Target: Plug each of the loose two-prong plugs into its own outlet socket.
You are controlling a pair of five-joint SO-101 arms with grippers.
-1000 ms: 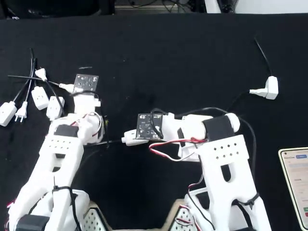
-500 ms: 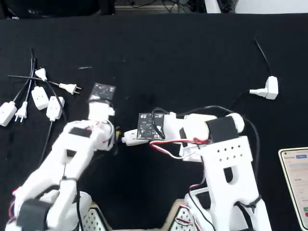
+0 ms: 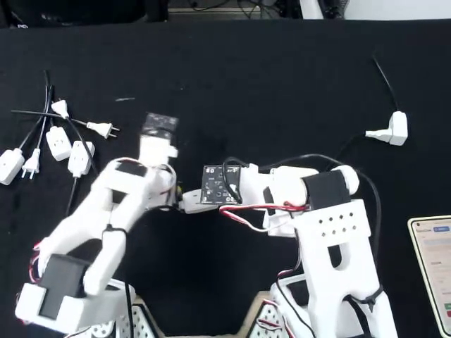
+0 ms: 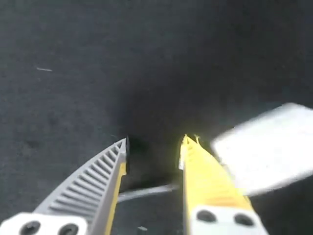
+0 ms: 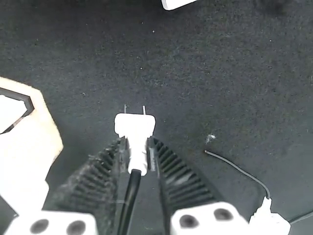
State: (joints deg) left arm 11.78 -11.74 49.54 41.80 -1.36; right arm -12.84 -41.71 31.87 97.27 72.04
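Between the right claw's (image 5: 136, 146) black ribbed fingers I see a small white two-prong plug (image 5: 135, 125), pinched by its body. Its prongs point straight away from the claw and its black cord runs back between the fingers. Under it is the black cloth-covered table (image 5: 220, 73). From the high view, this claw points toward the left arm, and a white outlet socket past its tip lies just beside that arm's forearm.

Left claw (image 4: 155, 144): one grey ribbed finger and one yellow finger, spread apart, gripping nothing. A thin pale cord (image 4: 146, 191) lies on the cloth below the gap. A blurred white shape (image 4: 264, 147) sits just beside the yellow finger; I cannot tell what it is.

Well apart from both claws, on the left arm's outer side, is a cluster of white outlet sockets and loose plugs on black cords (image 3: 58, 143). Well off beyond the right arm lies a lone white angled plug (image 3: 391, 130) on its own black cord.
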